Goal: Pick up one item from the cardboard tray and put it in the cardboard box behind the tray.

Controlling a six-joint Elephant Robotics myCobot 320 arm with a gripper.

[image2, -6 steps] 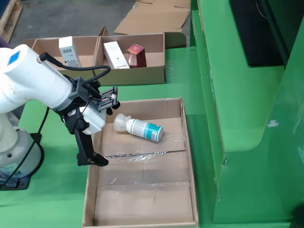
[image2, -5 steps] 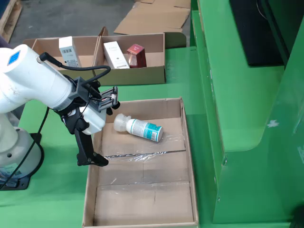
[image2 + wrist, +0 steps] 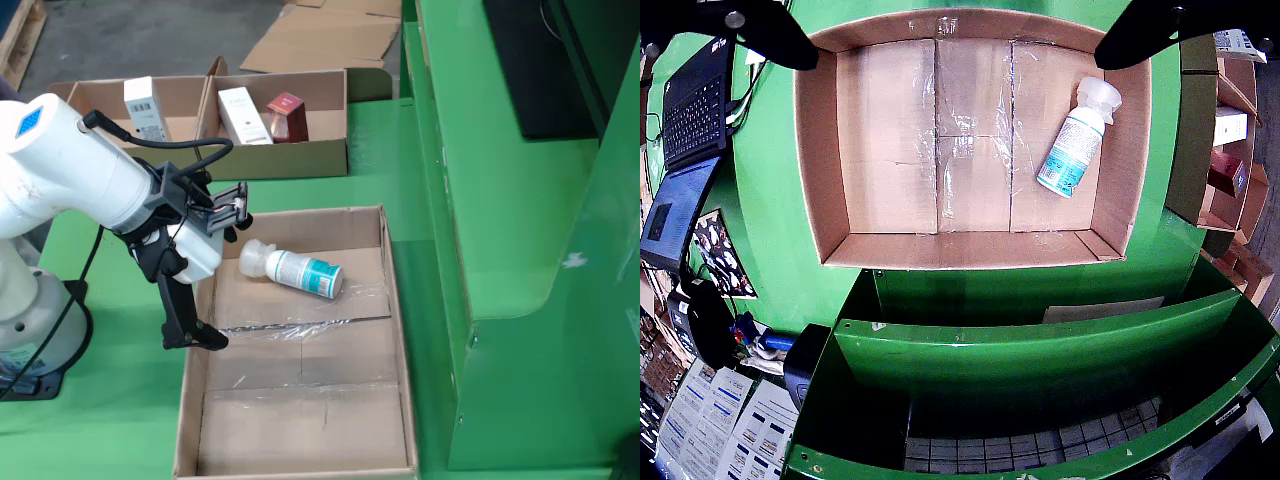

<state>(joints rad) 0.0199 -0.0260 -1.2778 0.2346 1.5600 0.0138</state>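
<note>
A white spray bottle with a teal label (image 3: pixel 295 270) lies on its side in the cardboard tray (image 3: pixel 396 300), near the tray's far end. The wrist view has the bottle (image 3: pixel 1075 145) at the upper right of the tray (image 3: pixel 960 250), and it is the only item there. My gripper (image 3: pixel 215 280) hangs over the tray's left rim, left of the bottle and apart from it. Its black fingers (image 3: pixel 765 30) are spread wide, so the gripper (image 3: pixel 955 50) is open and holds nothing. Behind the tray stands the cardboard box (image 3: pixel 300 157).
The box behind holds a white carton (image 3: pixel 243 115) and a red carton (image 3: pixel 287 117); a second box to its left holds another white carton (image 3: pixel 147 108). A tall green metal frame (image 3: pixel 500 230) borders the tray's right side. A laptop (image 3: pixel 695 110) appears in the wrist view.
</note>
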